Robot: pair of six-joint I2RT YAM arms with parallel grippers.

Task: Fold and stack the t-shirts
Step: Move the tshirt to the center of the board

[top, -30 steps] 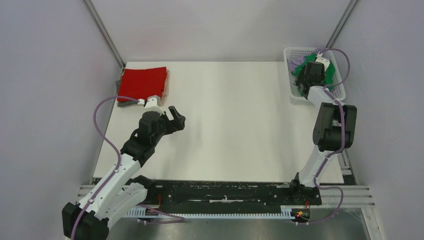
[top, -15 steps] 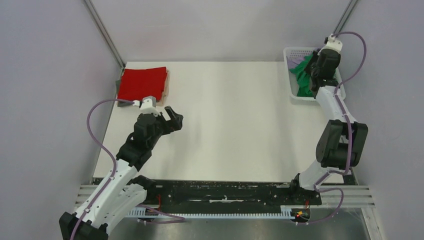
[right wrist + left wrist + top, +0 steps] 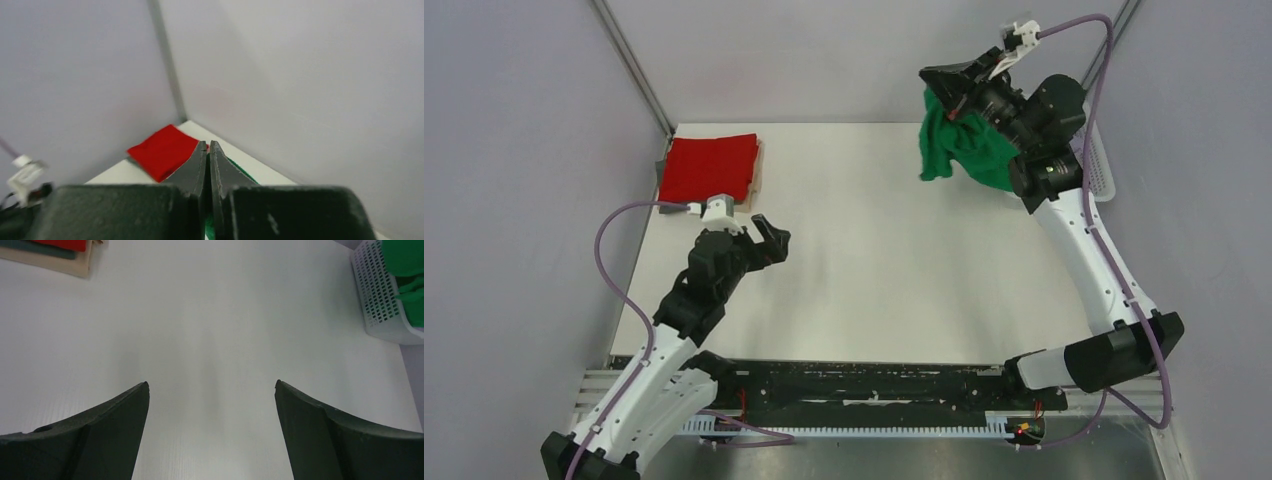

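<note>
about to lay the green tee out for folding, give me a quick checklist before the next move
1. right claw shut on the green t-shirt: ok
2. green t-shirt fully out of the basket: cannot tell, the arm hides its lower edge
3. green t-shirt spread flat: not ok, it hangs bunched
4. middle of the table bare: ok
5. left claw open and empty: ok
6. red t-shirt folded in the far left corner: ok
</note>
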